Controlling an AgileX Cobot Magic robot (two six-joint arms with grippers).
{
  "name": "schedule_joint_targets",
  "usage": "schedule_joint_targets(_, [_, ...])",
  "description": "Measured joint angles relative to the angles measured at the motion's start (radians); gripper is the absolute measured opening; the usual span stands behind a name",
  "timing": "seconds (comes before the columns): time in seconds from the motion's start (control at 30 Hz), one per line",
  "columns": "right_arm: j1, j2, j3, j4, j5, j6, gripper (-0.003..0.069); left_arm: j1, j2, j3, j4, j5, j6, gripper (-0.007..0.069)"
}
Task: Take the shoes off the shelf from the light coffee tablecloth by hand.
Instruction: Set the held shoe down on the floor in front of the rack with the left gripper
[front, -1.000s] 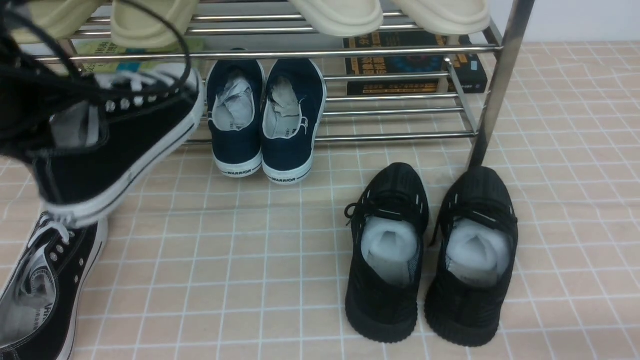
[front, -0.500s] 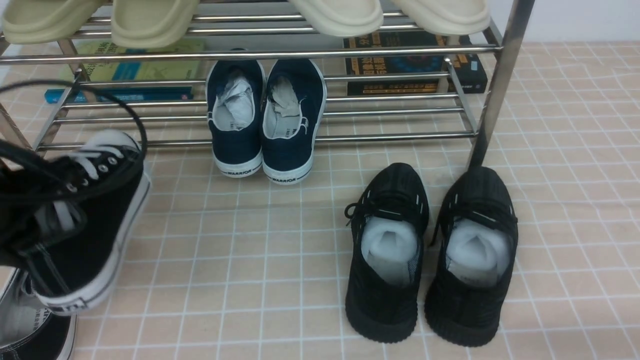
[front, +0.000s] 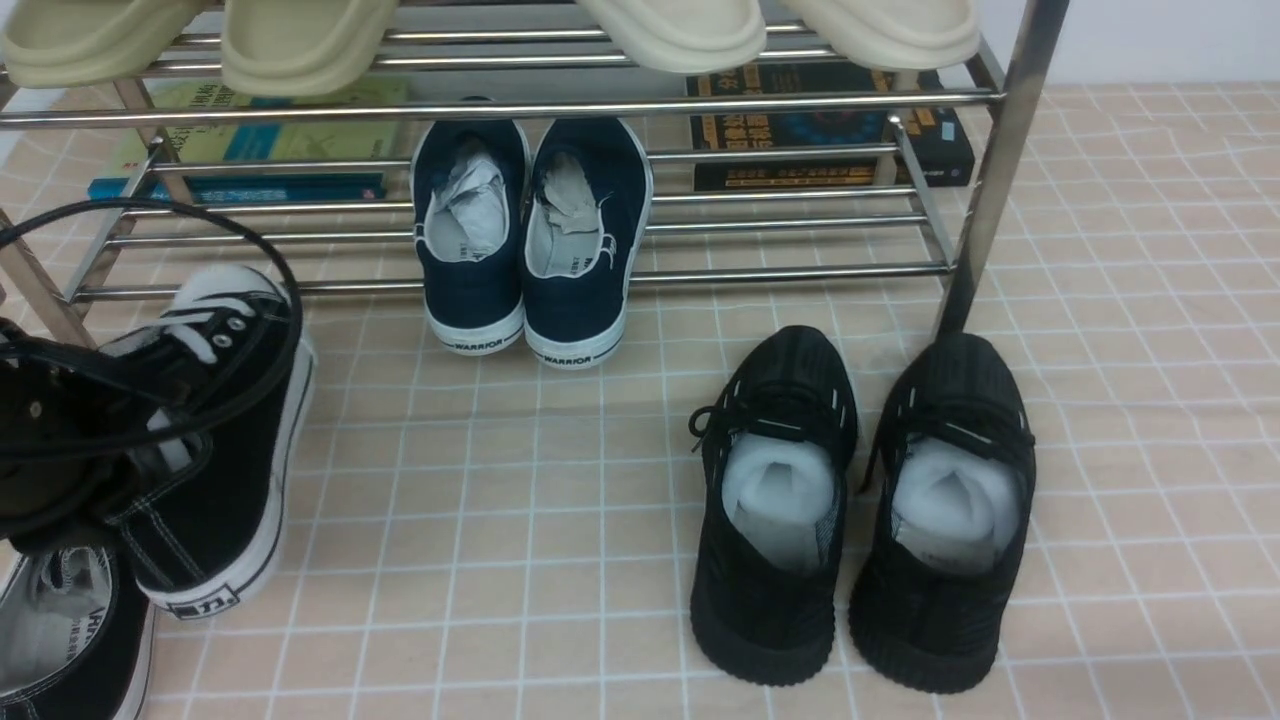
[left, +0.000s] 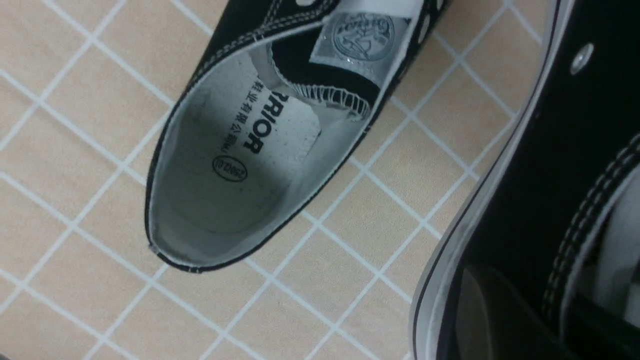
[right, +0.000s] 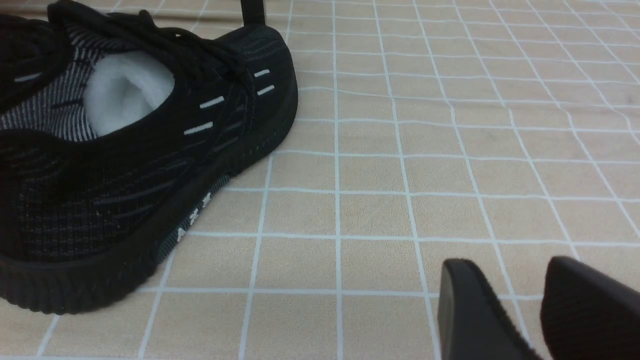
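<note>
While clamping narrowly on the collar of the gripped sneaker (front: 225, 450), the left gripper (front: 120, 470) is holding it toe toward the shelf (front: 800, 271), off the rack and low at the light coffee tablecloth (front: 500, 520); sole contact cannot be told. Just beside it, the other sneaker (front: 60, 640) is lying on the cloth. The right gripper (right: 505, 272) is hovering with jaws apart, gripping nothing, near the black knit sneakers (front: 860, 510). Navy slip-ons (front: 530, 240) are sitting on the lower tier.
</note>
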Motion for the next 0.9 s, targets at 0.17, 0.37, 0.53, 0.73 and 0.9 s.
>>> schedule_joint_targets(0.17, [0.000,0.000,0.000,0.000,0.000,0.000,0.0239,0.000,0.024,0.000,0.003,0.006,-0.001,0.0032])
schedule_joint_targets(0.37, [0.000,0.000,0.000,0.000,0.000,0.000,0.0239,0.000,0.083,0.000,0.002,0.007,0.038,0.0032])
schedule_joint_targets(0.53, [0.000,0.000,0.000,0.000,0.000,0.000,0.0239,0.000,0.141,0.000,-0.003,-0.008,0.045,0.0033])
schedule_joint_targets(0.73, [0.000,0.000,0.000,0.000,0.000,0.000,0.0240,0.000,0.186,0.000,-0.004,-0.025,0.048,0.0036])
schedule_joint_targets(0.9, [0.000,0.000,0.000,0.000,0.000,0.000,0.0240,0.000,0.200,0.000,0.001,-0.026,0.048,0.0043])
